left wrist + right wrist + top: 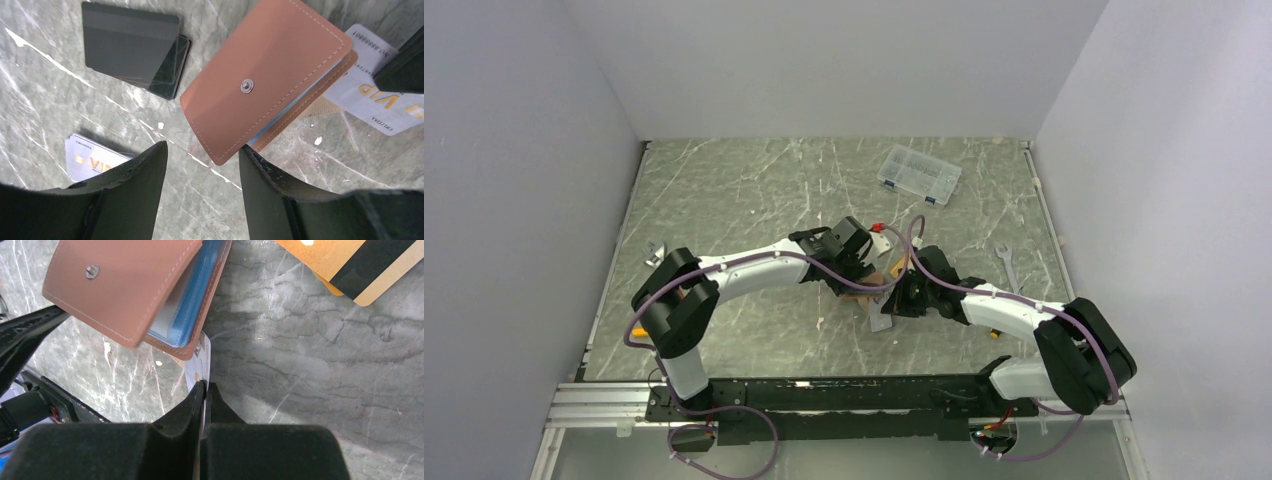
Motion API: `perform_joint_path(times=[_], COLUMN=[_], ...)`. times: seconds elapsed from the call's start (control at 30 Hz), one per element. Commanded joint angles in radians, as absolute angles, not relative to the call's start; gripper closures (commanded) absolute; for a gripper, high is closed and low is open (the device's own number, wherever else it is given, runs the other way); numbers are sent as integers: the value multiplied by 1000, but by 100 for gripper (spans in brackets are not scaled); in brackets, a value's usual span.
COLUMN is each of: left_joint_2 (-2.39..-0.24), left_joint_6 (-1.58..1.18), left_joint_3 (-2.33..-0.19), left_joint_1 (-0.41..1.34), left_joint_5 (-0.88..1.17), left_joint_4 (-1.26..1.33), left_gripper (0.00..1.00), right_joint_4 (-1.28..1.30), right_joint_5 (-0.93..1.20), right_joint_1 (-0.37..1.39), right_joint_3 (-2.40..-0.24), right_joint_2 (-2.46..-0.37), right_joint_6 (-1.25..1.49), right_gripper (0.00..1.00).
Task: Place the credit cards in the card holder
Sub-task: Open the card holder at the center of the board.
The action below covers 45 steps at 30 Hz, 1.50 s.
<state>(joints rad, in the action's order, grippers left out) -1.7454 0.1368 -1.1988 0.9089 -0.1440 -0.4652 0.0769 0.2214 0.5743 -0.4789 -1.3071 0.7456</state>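
Though slightly agape, tan card holder (280,65)

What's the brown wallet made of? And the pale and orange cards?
The card holder looks like matte tan leather or faux leather: stitched edges, metal stud. The pale card seems smooth plastic with printed letters. The orange card: likely plastic, speckled gold, black stripe.

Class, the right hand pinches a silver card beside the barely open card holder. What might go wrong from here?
1. The right hand grips the silver card only near one edge; it may slip or bend against the card holder.
2. The flap is barely ajar, so the card may miss the blue pockets and slide underneath.
3. The left hand is open at the holder's corner, not gripping, so the holder may skid.
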Motion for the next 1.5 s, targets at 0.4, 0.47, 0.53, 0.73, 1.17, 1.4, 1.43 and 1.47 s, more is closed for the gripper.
perform_joint_path(times=[0.4,0.47,0.53,0.73,1.17,1.4,1.43,1.47], left_joint_2=[-1845,-1855,-1876,-1810,-1739,-1702,-1697,-1693], left_joint_6=[162,163,160,34,-128,-100,-99,-99], left_joint_3=[-1343,-1349,-1372,-1298,-1077,-1088,-1086,-1083], left_joint_1=[889,886,873,762,661,653,652,652], left_joint_5=[-116,-94,-52,154,526,501,495,489], left_joint_4=[-434,-436,-474,-523,-462,-467,-470,-470], left_gripper=[44,57,74,89,85,86,86,86], right_joint_4=[209,211,216,250,202,264,273,272], right_joint_5=[119,117,114,97,168,155,161,173], right_joint_1=[569,569,569,567,567,562,559,558], right_joint_3=[-425,-425,-423,-428,-432,-516,-532,-546], right_joint_2=[-1312,-1309,-1302,-1267,-1094,-1008,-1004,-1001], right_joint_6=[710,712,712,709,647,594,590,587], right_gripper=[100,100,100,100,100,100,100,100])
